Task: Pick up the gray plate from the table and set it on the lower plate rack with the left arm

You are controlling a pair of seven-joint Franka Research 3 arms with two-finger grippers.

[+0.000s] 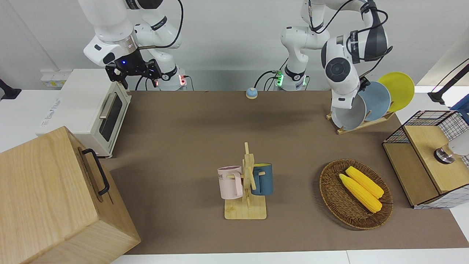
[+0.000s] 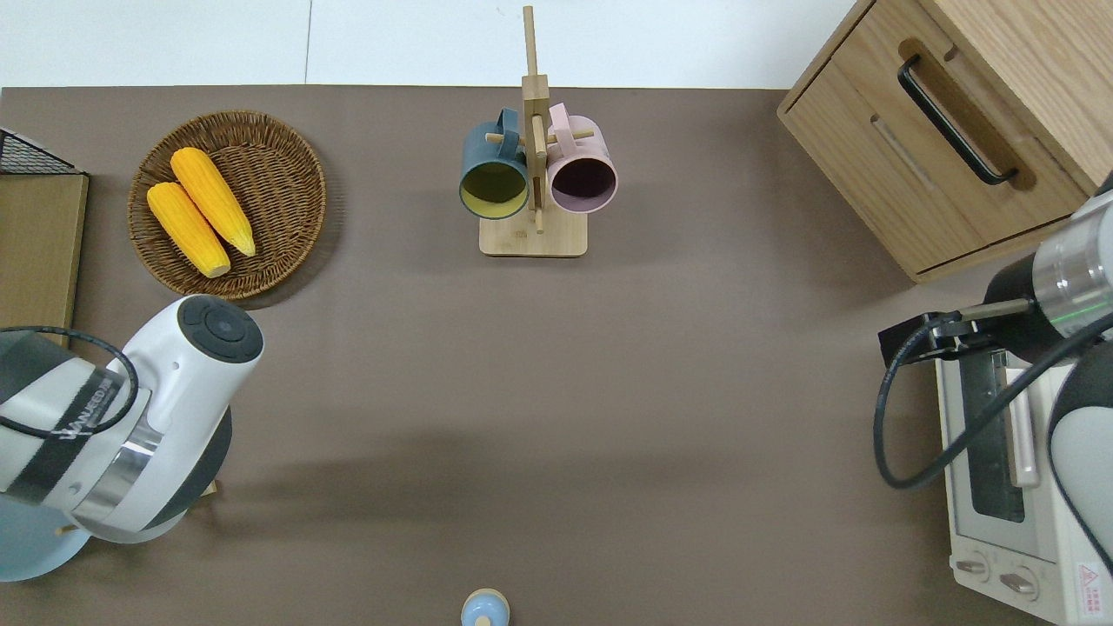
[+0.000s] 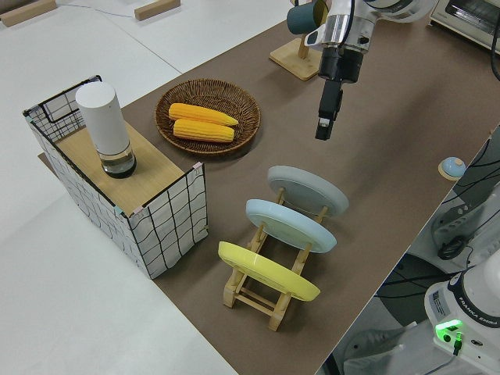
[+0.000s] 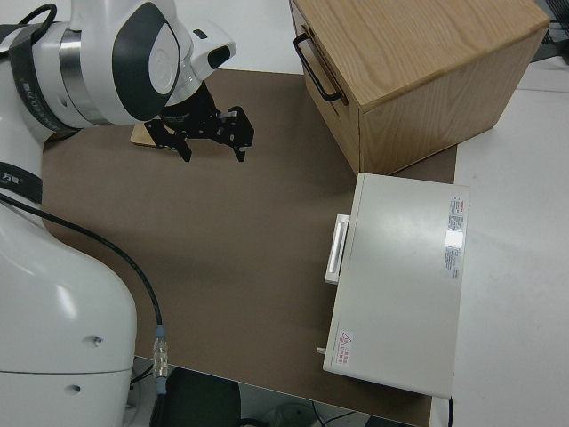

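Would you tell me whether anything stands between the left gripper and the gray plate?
Nothing visible does. The gray plate already stands in the rack, beside the blue plate. The left gripper hangs in the air apart from it.

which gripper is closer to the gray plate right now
Left. The left gripper hangs in the air just above the gray plate, which sits in the lower plate rack. The right arm is parked at the table's opposite end.
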